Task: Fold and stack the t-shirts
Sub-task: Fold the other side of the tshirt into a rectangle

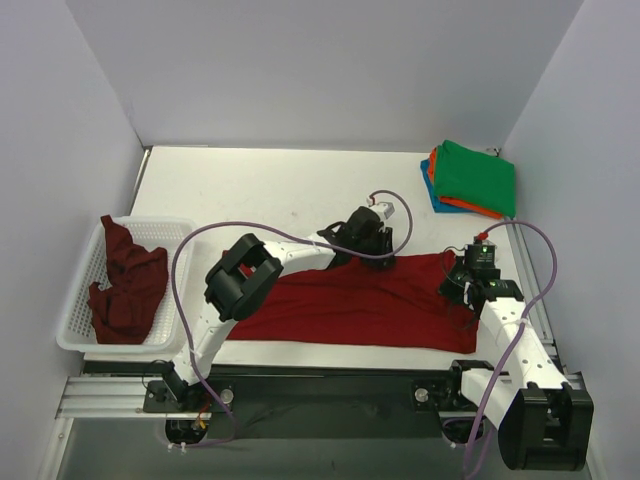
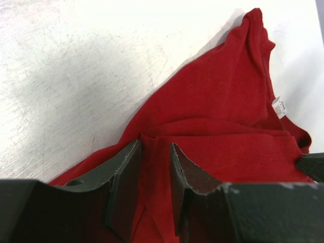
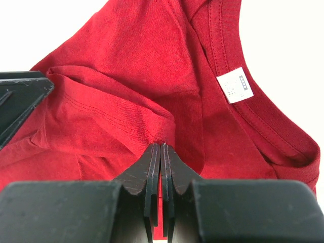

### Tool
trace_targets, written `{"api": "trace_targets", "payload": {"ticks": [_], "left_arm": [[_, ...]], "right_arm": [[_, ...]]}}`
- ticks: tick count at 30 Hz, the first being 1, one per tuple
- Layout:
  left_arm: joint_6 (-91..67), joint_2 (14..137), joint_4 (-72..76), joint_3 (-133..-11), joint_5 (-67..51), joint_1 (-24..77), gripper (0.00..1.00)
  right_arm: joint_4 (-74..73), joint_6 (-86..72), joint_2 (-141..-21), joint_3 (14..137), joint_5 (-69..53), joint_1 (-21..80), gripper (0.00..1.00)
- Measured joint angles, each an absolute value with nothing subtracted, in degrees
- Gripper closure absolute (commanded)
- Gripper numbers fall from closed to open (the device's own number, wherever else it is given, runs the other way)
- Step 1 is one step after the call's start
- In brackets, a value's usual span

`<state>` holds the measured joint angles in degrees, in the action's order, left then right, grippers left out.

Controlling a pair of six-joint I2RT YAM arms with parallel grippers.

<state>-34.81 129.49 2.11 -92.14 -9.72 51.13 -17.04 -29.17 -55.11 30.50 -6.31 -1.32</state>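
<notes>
White desk (image 1: pixel 250 180) between pale walls carries the bright red t-shirt (image 1: pixel 350 300), spread crosswise near the arm bases, with a maroon t-shirt (image 1: pixel 125 285) heaped in the basket (image 1: pixel 75 335) at the left and the folded stack (image 1: pixel 470 178), green on top, in the far right corner. The left arm bends high at its elbow and reaches across to the red shirt's far edge, where the left tool (image 2: pixel 154 149) tips down, fingers apart over the cloth. The right arm stretches forward, the right tool (image 3: pixel 160 148) low near the collar, clamped on a fold of the red shirt.
</notes>
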Motion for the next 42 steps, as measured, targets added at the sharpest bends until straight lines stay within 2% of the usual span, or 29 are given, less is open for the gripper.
{"api": "trace_targets", "payload": {"ticks": [15,23,28,33,42], "left_arm": [[-30.81,130.02,-3.75,-95.85,-4.43,52.49,0.62],[-29.50,130.32,-5.06,-96.75,-3.40,53.34,0.76],[-29.30,130.32,-5.13,-96.82,-3.25,53.56,0.92],[-29.23,130.32,-5.13,-96.79,-3.25,53.58,1.00],[-29.76,125.54,-3.73,-90.76,-3.81,53.93,1.00]], "right_arm": [[-17.04,-29.56,-55.11,30.46,-6.28,-1.02,0.99],[-17.04,-29.82,-54.72,30.41,-6.28,-1.02,0.99],[-17.06,-29.98,-54.59,30.41,-6.28,-1.02,0.99],[-17.15,-30.06,-53.98,30.39,-6.26,-1.02,0.99],[-18.98,-31.88,-51.99,29.19,-6.09,-1.02,0.98]]}}
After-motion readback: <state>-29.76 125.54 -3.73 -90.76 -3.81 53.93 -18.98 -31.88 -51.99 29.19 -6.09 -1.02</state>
